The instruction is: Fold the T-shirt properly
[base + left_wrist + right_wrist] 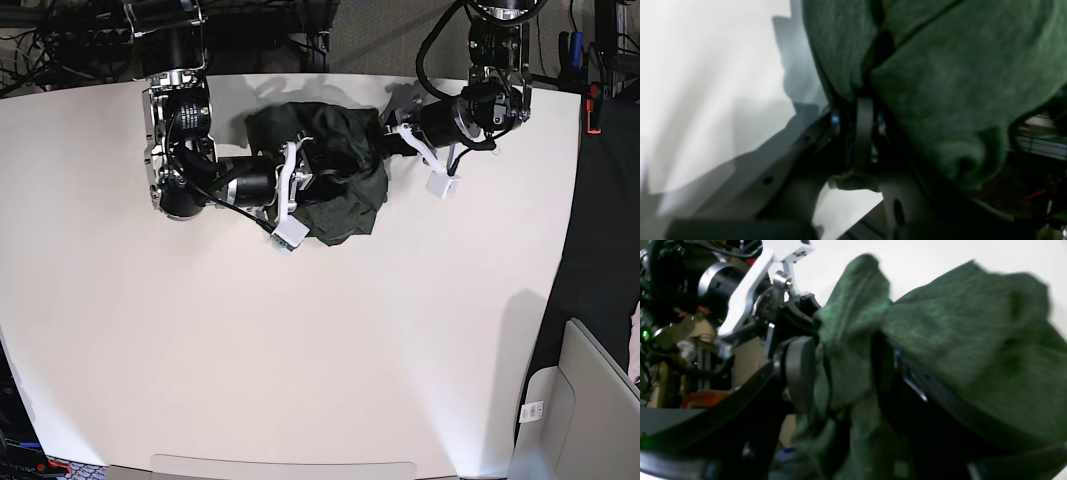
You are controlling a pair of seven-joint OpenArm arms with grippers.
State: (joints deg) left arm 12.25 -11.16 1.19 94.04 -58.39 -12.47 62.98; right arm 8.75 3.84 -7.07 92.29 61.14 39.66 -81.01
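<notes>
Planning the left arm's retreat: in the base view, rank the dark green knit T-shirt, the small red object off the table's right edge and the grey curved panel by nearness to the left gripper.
1. T-shirt, held by the left gripper.
2. Red object, far right, upper edge.
3. Grey panel, bottom right corner.

Both arms (180,130) are mostly black, built from round motor housings joined by silver-white metal brackets, with black cables looping off the upper links. A small white box-shaped camera (290,232) hangs at each wrist. Up close the fingers (800,370) are dark grey, curved plastic with screw holes.
</notes>
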